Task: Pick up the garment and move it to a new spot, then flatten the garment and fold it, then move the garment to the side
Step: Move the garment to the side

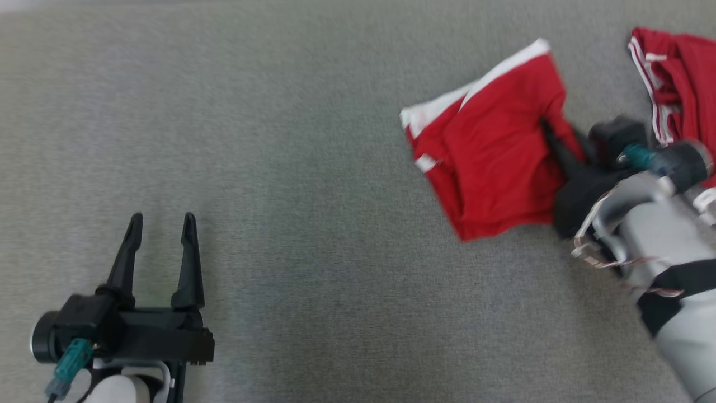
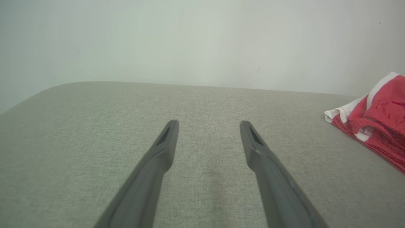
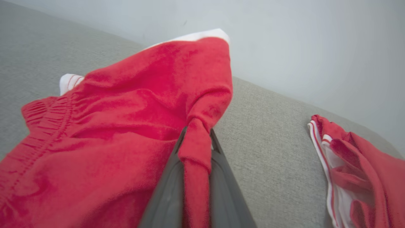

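In the head view the right side was smeared, so I could not see where the tips of the right gripper (image 1: 549, 133) ended inside the fold of the red garment (image 1: 492, 162). In the right wrist view a pinch of that cloth hid the gap between the jaws, and the garment ran off the left and bottom edges. A second red piece (image 1: 679, 84) by the far edge of the grey surface (image 1: 251, 168) was cut off at the right, its kind unclear to me.
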Motion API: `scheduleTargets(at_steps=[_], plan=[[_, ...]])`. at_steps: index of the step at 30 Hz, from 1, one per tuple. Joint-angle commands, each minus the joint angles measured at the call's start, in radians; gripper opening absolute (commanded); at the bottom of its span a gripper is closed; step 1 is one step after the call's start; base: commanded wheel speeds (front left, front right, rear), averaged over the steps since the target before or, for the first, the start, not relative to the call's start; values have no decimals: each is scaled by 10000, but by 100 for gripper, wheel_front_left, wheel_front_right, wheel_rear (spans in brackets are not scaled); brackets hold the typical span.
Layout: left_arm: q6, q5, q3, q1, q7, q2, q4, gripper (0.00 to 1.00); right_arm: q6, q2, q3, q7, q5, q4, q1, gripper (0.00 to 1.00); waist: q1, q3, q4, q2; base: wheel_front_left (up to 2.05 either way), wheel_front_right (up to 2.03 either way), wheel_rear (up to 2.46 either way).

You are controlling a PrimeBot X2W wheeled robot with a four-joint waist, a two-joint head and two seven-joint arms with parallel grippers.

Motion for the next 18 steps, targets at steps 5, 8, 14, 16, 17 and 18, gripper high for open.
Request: scheduleTargets(at_steps=[5, 8, 14, 16, 17, 18], plan=[[-123, 231, -87, -563, -1, 276, -430, 100, -34, -1575, 137, 371, 522, -1132, -907, 0, -2, 1872, -1252, -1, 0, 0, 0], [-152, 280, -117, -665, -2, 379, -561, 100, -36, -2115, 55, 502, 693, -1513, -1118, 0, -2, 2131, -1453, -1, 0, 0, 0], [-182, 358, -300, -653, -2, 595, -1003, 100, -36, -3673, -246, 1059, 1120, -2517, -1416, 0, -2, 2580, -1939, -1, 0, 0, 0], [-198, 381, -372, -569, -2, 673, -1158, 100, -36, -4132, -393, 1266, 1206, -2650, -1510, 0, -2, 2669, -2051, -1, 0, 0, 0], [-205, 401, -423, -529, -1, 712, -1245, 100, -36, -4296, -445, 1335, 1256, -2722, -1570, 0, -2, 2700, -2095, -1, 0, 0, 0], [-210, 412, -474, -495, 0, 730, -1326, 100, -36, -4439, -535, 1424, 1320, -2734, -1635, 0, -2, 2725, -2122, -1, 0, 0, 0]])
